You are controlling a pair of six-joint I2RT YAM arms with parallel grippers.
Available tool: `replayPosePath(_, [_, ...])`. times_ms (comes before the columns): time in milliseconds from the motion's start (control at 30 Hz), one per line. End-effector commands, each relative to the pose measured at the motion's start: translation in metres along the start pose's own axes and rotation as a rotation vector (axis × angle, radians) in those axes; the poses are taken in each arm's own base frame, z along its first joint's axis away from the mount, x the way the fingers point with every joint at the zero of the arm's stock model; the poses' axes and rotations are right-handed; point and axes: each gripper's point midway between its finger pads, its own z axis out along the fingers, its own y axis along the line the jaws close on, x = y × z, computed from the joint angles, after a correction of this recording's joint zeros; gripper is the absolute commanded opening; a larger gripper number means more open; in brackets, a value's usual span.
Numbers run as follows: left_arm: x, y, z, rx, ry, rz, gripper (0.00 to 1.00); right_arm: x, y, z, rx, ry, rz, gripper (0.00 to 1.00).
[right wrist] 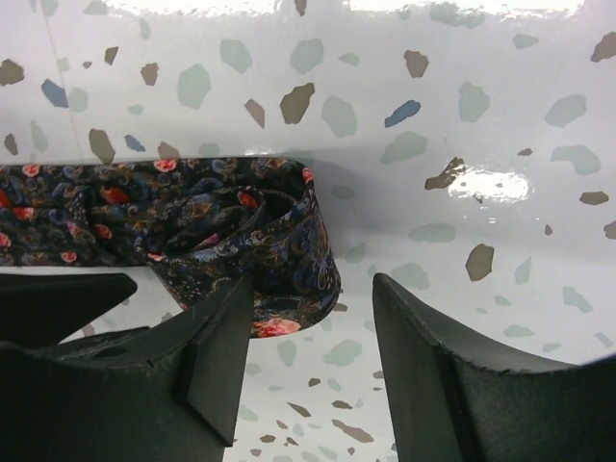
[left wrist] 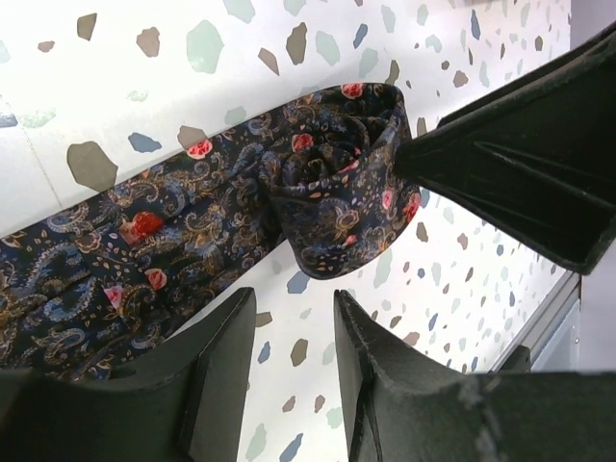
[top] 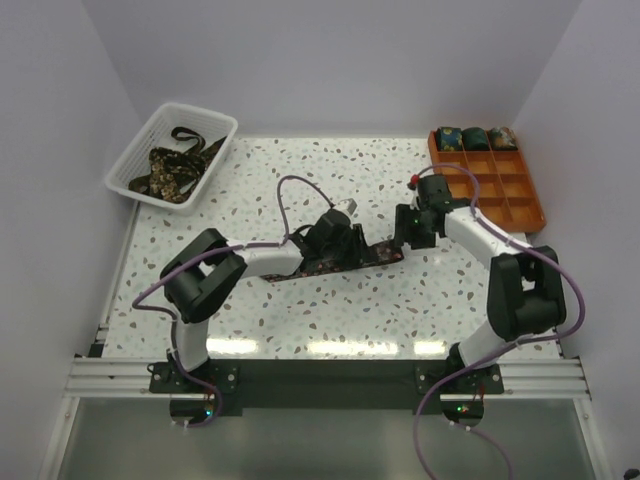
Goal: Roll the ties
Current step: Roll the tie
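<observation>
Tie (top: 375, 254) lies on the bench (top: 300, 180) near the orange tray (top: 505, 190), rolled end towards it; left gripper (left wrist: 292, 306) and right gripper (right wrist: 313, 289) flank the roll, jaws released, grasping nothing

Lab test cell, white walls (top: 330, 60), terrazzo table (top: 300, 320), aluminium rail (top: 330, 375)

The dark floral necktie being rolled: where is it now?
In the top view, the dark floral necktie lies mid-table between the left gripper and the right gripper, its rolled end toward the right one.
</observation>
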Motion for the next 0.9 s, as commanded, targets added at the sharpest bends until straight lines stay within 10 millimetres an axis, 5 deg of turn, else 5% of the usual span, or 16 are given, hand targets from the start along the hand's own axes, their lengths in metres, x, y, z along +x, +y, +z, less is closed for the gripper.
replayPosePath(0, [-0.019, -0.018, -0.007, 0.032, -0.053, 0.007, 0.44, -0.015, 0.020, -0.022, -0.103, -0.090, -0.038, 0.56])
replayPosePath(233, [-0.040, 0.036, -0.031, -0.142, -0.116, 0.054, 0.41, -0.028, 0.038, -0.060, 0.011, -0.193, -0.247, 0.71])
replayPosePath(500, [-0.032, 0.087, -0.074, -0.304, -0.120, 0.106, 0.40, -0.003, 0.059, -0.042, 0.234, -0.149, -0.436, 0.79])
replayPosePath(867, [-0.025, 0.132, -0.084, -0.395, -0.083, 0.106, 0.39, -0.004, 0.069, -0.022, 0.538, -0.122, -0.592, 0.78])
